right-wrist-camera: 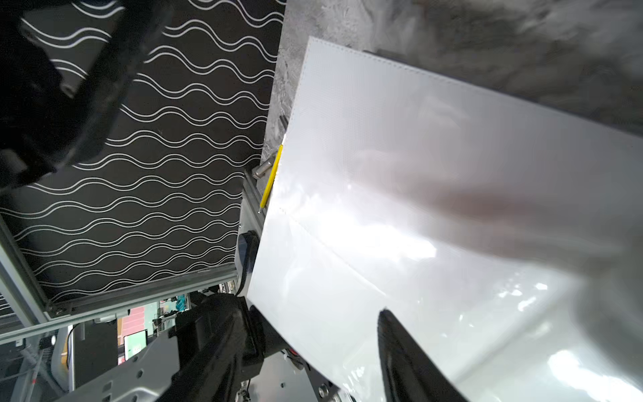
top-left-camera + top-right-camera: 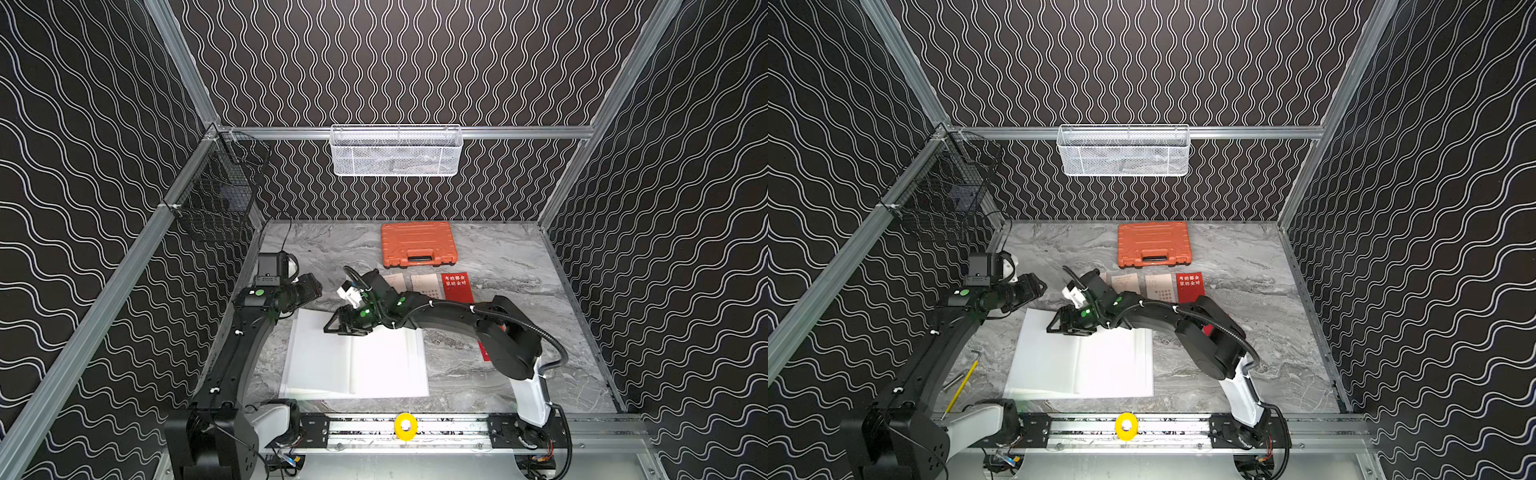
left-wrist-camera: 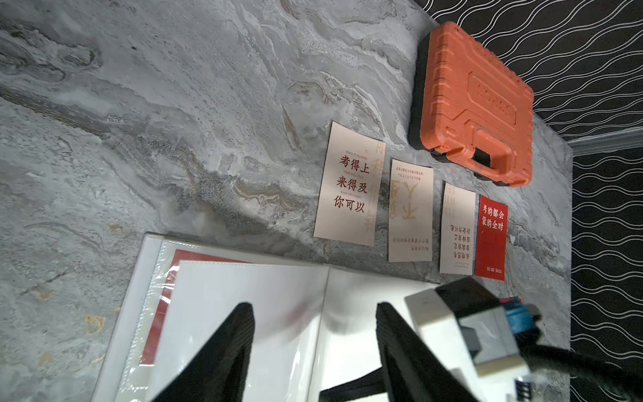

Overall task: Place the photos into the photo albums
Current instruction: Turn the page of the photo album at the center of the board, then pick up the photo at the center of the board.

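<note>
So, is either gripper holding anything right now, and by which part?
Nothing is held: the left gripper and right gripper both hang with fingers apart over the photo album.

Walls [image 2: 395, 62] on three sides: black covering with white wavy double lines, running vertically on back wall. Aluminium frame rail [image 2: 519, 132] ran across back wall; similar rails sloped along both side walls in both top views. White mesh basket [image 2: 396, 151] hung from back rail, near centre. Black wire basket [image 2: 220, 195] hung at back-left corner. Tabletop [image 2: 519, 266] was grey veined marble pattern, evenly lit. Front edge: metal track [image 2: 457, 428] with yellow disc [image 2: 405, 426] at its middle.
</note>
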Available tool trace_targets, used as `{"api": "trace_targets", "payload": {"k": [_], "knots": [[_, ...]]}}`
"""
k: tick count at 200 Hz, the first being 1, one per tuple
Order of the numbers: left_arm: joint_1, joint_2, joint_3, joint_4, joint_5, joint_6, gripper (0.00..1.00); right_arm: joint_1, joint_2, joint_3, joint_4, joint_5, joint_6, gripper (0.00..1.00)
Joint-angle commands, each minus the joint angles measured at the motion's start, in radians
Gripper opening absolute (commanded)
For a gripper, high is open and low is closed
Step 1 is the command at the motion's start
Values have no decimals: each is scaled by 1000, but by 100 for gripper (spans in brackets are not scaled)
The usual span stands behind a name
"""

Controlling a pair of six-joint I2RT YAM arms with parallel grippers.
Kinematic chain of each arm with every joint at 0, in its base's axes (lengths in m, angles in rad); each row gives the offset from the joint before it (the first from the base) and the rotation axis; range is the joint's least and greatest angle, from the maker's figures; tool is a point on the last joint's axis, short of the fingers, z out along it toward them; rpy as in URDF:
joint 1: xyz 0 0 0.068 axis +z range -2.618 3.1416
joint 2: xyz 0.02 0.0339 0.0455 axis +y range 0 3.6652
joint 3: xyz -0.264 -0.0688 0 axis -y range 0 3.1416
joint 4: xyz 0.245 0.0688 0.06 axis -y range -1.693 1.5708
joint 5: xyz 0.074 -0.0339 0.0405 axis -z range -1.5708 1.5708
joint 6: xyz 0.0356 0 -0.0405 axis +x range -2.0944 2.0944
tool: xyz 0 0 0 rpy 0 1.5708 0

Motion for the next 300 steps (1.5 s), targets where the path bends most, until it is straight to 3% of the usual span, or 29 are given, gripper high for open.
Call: {"api": "trace_targets", "payload": {"k": [1,33,100,124,168,220,300], "knots": [[-4,17,0,57,15,-15,61,-29,-41,-57,-10,53,-41,63],[-48,75,5,89,-6,-23,61,-89,-60,-52,-127,163,-119,61],[-171,309,27,244,-49,-84,61,-202,52,182,-392,325,-233,61],[-184,384,47,299,-62,-119,58,-224,124,290,-445,335,-255,60],[-198,514,79,378,-76,-155,43,-258,224,415,-499,354,-258,55],[-213,606,62,453,-101,-176,39,-277,289,465,-492,278,-268,34],[-223,677,64,463,-120,-160,40,-277,311,425,-467,250,-256,35]]}}
